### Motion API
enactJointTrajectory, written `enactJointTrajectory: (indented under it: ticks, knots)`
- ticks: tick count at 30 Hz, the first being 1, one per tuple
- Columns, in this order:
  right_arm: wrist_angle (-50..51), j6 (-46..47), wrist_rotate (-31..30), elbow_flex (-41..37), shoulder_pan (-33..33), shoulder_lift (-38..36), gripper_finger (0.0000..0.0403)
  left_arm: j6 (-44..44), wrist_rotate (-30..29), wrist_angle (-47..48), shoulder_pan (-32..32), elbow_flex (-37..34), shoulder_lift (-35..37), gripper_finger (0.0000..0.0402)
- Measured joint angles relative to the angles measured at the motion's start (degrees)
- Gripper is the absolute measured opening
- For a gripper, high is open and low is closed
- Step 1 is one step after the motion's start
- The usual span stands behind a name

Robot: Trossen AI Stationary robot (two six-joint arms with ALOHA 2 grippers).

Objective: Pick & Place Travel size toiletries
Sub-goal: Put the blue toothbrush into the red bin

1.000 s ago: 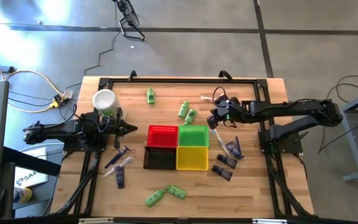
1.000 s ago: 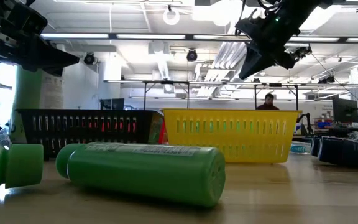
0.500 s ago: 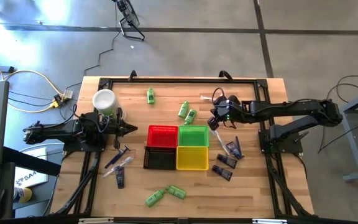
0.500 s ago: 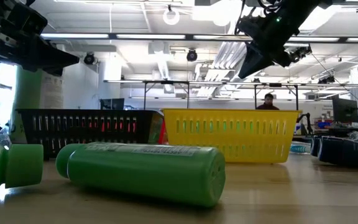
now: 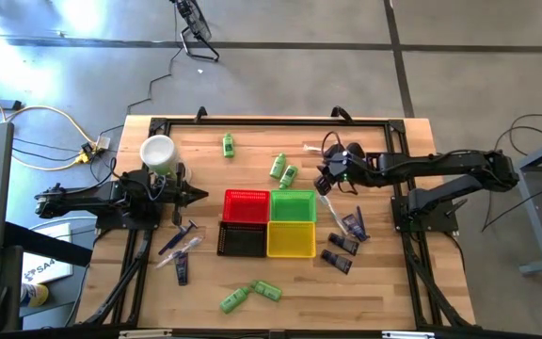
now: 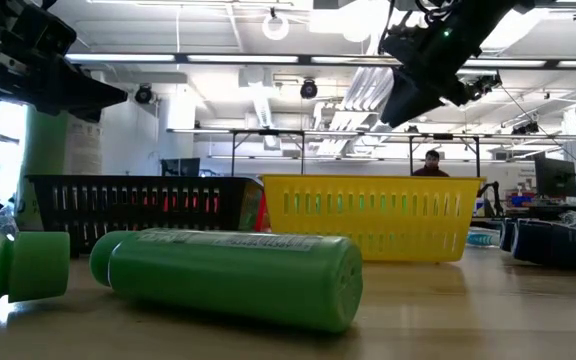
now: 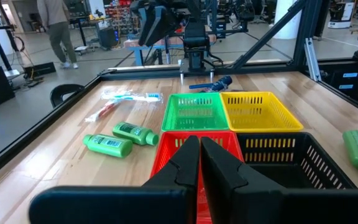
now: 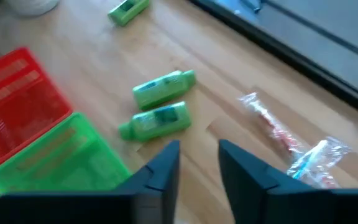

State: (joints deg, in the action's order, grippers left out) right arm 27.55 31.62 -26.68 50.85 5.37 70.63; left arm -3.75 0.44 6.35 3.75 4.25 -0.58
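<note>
Your right gripper [image 8: 197, 163], jaws parted and empty, hovers above the two green bottles [image 8: 160, 104], presumably lining up a pick; the left gripper [image 7: 199, 149] is closed, waiting beside the red basket [image 5: 247, 206].

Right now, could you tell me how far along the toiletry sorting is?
Hardly started: the green basket and yellow basket look empty. In hand: nothing; the right hand hovers open above the pair of green bottles, and the left hand waits shut by the red basket. Left: bottles, dark tubes and wrapped toothbrushes lie scattered on the table.
</note>
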Motion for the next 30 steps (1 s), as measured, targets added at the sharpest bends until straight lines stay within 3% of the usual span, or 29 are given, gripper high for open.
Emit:
enactJointTrajectory:
  ticks: [4,10,17,30]
  knots:
    - [0.01,3.15,-4.46,0.00,0.00,0.00,0.0184,-0.02,0.00,0.07,0.00,0.00,0.00,0.0012]
    - [0.00,2.94,-4.50,0.00,0.00,0.00,0.0231,0.00,0.00,0.11,-0.02,0.02,0.02,0.0012]
    - [0.02,3.26,-4.50,0.00,0.00,0.00,0.0238,0.00,-0.01,0.13,0.00,0.02,0.00,0.0012]
    - [3.18,17.88,-4.98,-0.02,2.20,2.75,0.0238,-0.02,0.00,0.16,0.00,0.02,0.00,0.0012]
